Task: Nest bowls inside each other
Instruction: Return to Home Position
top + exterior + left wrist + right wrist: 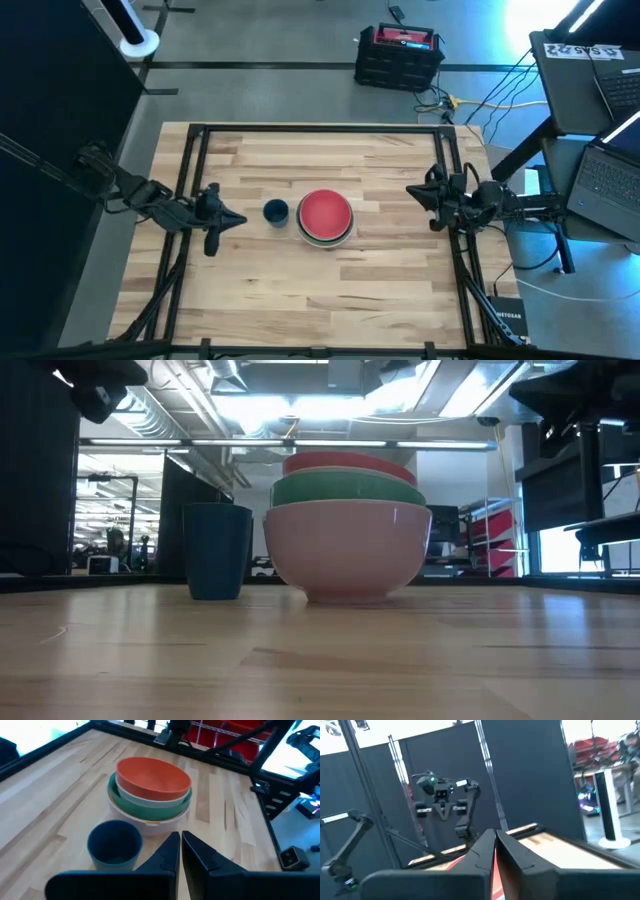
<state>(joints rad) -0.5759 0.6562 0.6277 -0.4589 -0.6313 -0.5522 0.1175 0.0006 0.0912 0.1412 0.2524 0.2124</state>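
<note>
Near the middle of the light wooden table [380, 290], a stack of round plastic bowls [325, 217] is seen, nested one inside another. A red-orange plastic bowl [152, 777] is set on top, a pale grey-white plastic bowl [145, 801] is seated under it, a green plastic bowl [345, 490] comes below that, and a larger pale pink plastic bowl [345, 550] is placed at the bottom, resting on the table.

The left gripper [180, 840] is held to the left of the stack, clear of it, with its jaws drawn narrow, almost touching, and nothing gripped between them. Between those jaws and the stack a dark blue plastic cup [276, 211] is stood upright, just beside the bottom bowl, with a small gap shown in the low view. It is the one thing set in the line from the left jaws to the bowls.

The right gripper [412, 190] is held near the table's right edge, well apart from the stack, its jaws likewise pressed together and empty.
</note>
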